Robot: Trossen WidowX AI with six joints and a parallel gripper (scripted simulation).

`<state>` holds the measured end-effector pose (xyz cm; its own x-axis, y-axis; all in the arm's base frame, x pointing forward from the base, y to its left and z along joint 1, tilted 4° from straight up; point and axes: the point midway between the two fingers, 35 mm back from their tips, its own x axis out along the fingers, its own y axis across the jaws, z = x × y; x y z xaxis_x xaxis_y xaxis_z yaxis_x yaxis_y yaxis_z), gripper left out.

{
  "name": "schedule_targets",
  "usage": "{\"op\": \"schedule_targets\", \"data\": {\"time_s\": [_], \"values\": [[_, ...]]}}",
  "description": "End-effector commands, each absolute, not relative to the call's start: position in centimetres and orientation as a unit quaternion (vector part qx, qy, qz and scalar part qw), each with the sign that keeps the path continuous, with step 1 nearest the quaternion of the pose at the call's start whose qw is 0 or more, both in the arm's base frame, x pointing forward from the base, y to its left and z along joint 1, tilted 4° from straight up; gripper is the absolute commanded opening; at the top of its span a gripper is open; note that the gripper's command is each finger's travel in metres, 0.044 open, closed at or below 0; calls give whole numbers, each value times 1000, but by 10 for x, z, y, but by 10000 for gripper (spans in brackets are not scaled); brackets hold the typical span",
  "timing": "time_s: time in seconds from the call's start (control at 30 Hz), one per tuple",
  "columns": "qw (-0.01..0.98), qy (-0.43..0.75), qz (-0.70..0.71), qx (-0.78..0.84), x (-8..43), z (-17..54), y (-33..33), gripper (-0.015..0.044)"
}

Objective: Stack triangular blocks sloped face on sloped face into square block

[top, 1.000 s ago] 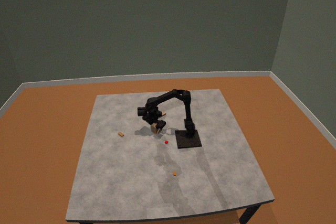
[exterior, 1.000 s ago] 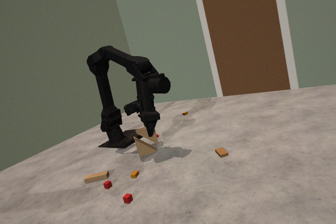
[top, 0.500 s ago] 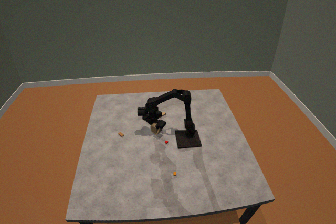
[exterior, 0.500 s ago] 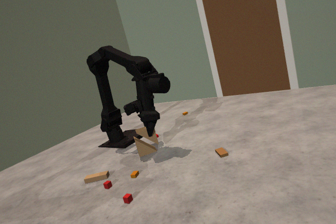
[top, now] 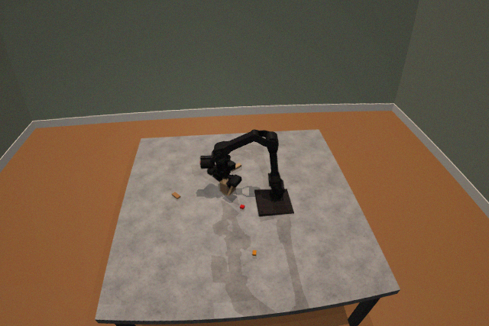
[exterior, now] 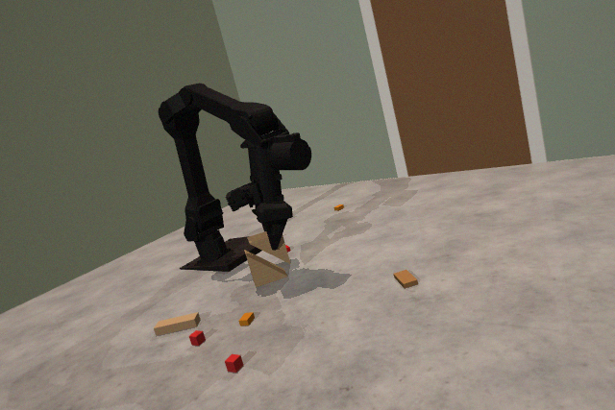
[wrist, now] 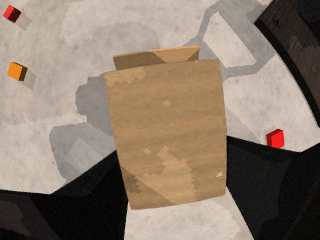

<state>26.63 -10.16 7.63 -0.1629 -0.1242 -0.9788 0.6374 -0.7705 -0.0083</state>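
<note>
My gripper [exterior: 274, 248] [wrist: 169, 146] is shut on the upper triangular block [exterior: 258, 240] [wrist: 167, 115], with a finger on either side. That block is held above the table, flat face up and slope down. The lower triangular block [exterior: 264, 272] [wrist: 186, 54] has its slope facing up towards the held one. In the exterior view a light gap shows between the two slopes, so they look apart there. In the wrist view the lower block shows only as a strip beyond the held block's far edge. In the top view the fingers partly hide both blocks.
A red cube [top: 241, 206] [wrist: 275, 139] lies between the blocks and the arm's base [top: 274, 202]. A wooden bar [exterior: 177, 324], an orange piece [exterior: 246, 319] and two red cubes lie on the other side. A flat brown-orange piece [top: 176, 195] [exterior: 405, 278] lies farther out.
</note>
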Motion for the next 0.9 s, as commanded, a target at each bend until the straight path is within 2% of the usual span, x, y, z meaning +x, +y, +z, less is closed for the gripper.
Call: {"op": "schedule_targets", "data": {"time_s": [0.0, 0.87], "values": [[266, 214, -729, 593, 266, 78, -103, 0], [266, 214, -729, 593, 261, 64, -107, 0]]}}
